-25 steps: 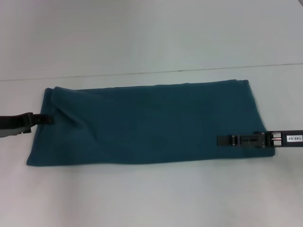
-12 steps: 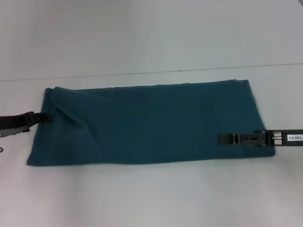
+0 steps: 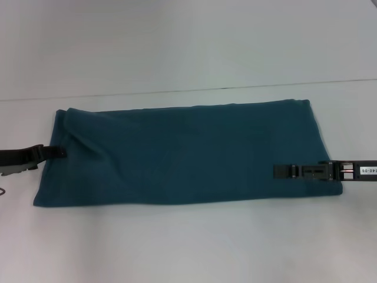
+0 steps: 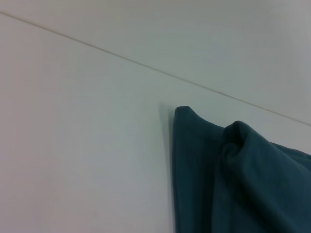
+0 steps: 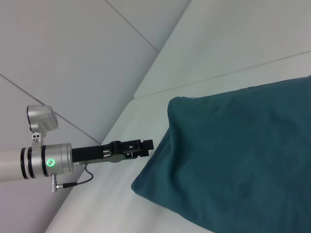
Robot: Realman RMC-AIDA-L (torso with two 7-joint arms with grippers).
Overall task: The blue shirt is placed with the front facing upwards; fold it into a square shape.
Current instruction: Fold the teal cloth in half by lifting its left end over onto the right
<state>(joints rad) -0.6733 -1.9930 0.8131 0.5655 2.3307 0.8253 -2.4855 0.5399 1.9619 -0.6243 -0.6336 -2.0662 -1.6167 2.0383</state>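
Head view first: the blue shirt (image 3: 182,154) lies flat on the white desk (image 3: 188,247) as a long band, so no print shows. It is not a square yet. The left end effector (image 3: 59,152) sits at the shirt's left edge, and it has slid a little down along that edge in the last second. The right end effector (image 3: 283,171) lies over the shirt's right end, and it has pulled back a little toward the right edge. I think both arms are lining up for the next fold, end over end. Neither one is pinching cloth. Bare desk lies all around the shirt, with a thin seam line just past its far edge.

Left wrist view: a shirt corner (image 4: 183,112) stands up a bit, with a soft bump of cloth beside it. Plain desk lies beside the shirt.

Right wrist view: the left end effector (image 5: 146,145) pokes at the shirt's far end, fingers open, just touching the edge. The shirt's edges look rounded and thick here.
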